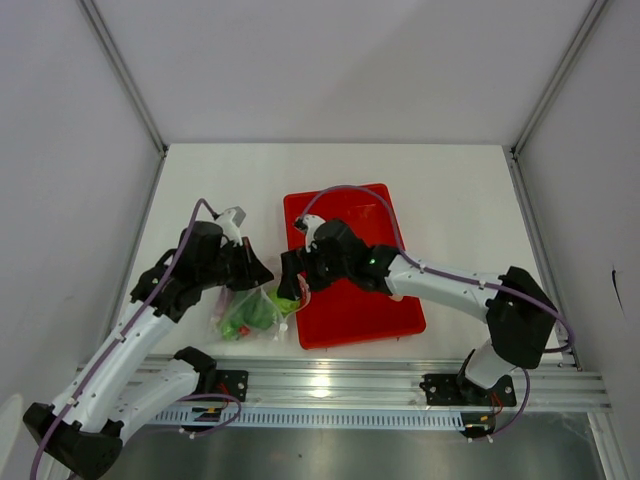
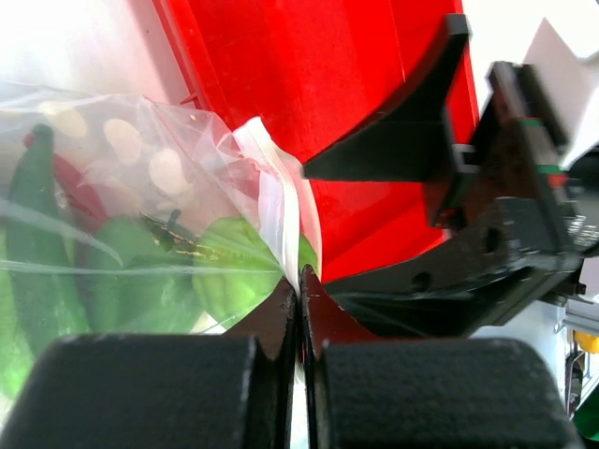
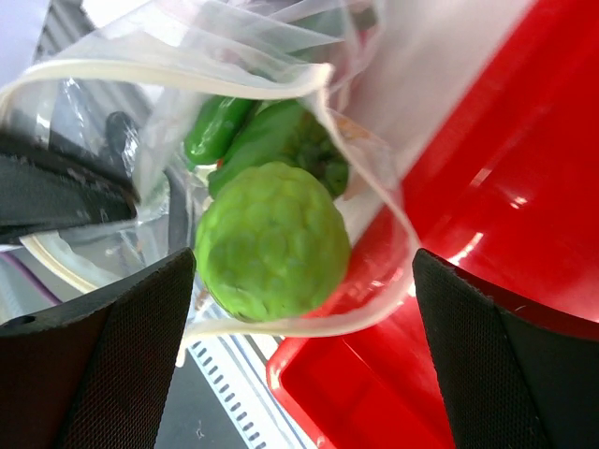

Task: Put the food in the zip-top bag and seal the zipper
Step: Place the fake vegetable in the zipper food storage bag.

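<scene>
The clear zip-top bag (image 1: pixel 250 315) hangs beside the tray's left edge, holding green food (image 2: pixel 140 281) and a red chili (image 2: pixel 80 192). My left gripper (image 2: pixel 299 281) is shut on the bag's whitish zipper strip (image 2: pixel 271 187) at one end of the mouth. The mouth gapes as a loop of zipper (image 3: pixel 309 325). A round, bumpy green food piece (image 3: pixel 271 238) sits just inside it, with green peppers (image 3: pixel 220 126) deeper in. My right gripper (image 3: pixel 301 262) stands wide open at the mouth, one finger on each side of the round piece, touching nothing.
The red tray (image 1: pixel 370 290) lies under and to the right of the right gripper; its corner (image 3: pixel 309 393) shows below the bag. The metal rail (image 1: pixel 400 385) runs along the table's near edge. The two grippers are close together (image 1: pixel 275 278).
</scene>
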{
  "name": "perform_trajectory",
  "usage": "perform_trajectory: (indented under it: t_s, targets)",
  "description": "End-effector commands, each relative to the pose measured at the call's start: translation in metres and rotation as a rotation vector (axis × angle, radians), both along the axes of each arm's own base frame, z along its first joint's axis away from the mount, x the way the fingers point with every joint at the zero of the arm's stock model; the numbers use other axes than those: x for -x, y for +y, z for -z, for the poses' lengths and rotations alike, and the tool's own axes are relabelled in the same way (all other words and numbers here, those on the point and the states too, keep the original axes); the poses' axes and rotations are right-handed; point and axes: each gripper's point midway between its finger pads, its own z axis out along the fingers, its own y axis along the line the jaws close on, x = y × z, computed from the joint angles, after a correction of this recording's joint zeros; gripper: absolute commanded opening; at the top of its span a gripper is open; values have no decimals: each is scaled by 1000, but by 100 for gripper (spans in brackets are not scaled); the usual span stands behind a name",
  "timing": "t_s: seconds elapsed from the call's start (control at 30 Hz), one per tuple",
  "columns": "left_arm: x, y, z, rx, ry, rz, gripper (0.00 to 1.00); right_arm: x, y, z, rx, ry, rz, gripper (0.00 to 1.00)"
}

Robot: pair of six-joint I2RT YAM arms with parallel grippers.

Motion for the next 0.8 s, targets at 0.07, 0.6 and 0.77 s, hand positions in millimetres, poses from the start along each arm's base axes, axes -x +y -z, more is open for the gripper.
perform_trajectory:
  t_s: [0.07, 0.6, 0.77]
  targets:
    - [-3, -8, -34, 67, -71, 19, 1, -26, -32, -45, 12, -91, 153, 99]
    - [0, -10, -40, 83, -74, 29, 1, -28, -58, 4, 37, 35, 216, 61]
    - [1, -9, -40, 80, -76, 25, 1, -15, -48, 11, 12, 74, 155, 59]
